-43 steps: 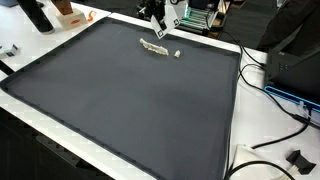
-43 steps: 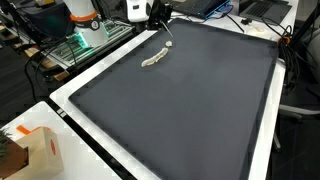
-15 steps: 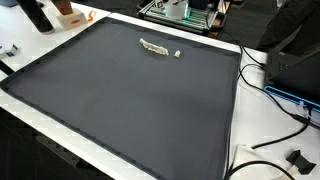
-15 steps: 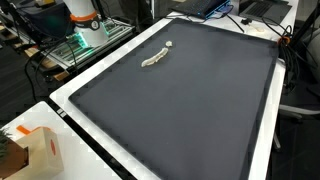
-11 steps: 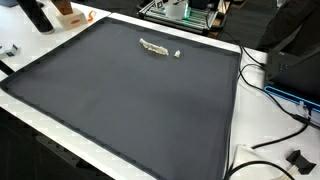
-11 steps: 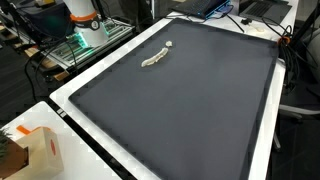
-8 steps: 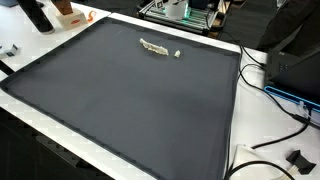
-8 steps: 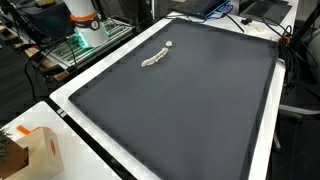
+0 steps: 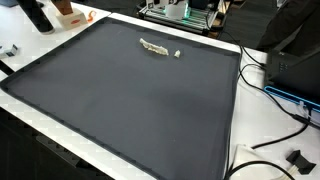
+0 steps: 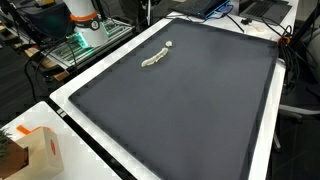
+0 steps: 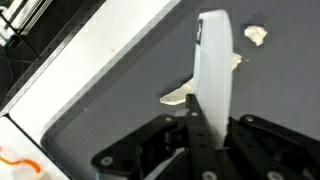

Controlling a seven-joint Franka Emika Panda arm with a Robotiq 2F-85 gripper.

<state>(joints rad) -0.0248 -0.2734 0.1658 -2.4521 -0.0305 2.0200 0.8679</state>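
Note:
In the wrist view my gripper (image 11: 205,125) is shut on a flat white strip (image 11: 215,65) that stands up between the jaws. Beyond it, on the dark mat (image 11: 130,90), lie a pale elongated piece (image 11: 176,97) and a small white crumpled lump (image 11: 256,35). In both exterior views the pale piece (image 9: 153,47) (image 10: 153,60) and the lump (image 9: 178,54) (image 10: 169,44) lie near the mat's far edge. The gripper is out of sight in the first and at the top edge of the second.
The dark mat (image 9: 130,100) covers a white table (image 10: 70,100). An orange-marked carton (image 10: 35,150) stands at one corner. A black bottle (image 9: 38,14), cables (image 9: 270,80), a black clip (image 9: 298,158) and a green-lit electronics rack (image 10: 85,40) ring the table.
About three seconds ago the gripper hung over the pale piece at the mat's far edge; it has since left the first exterior view. Nothing on the mat has moved in the last second.

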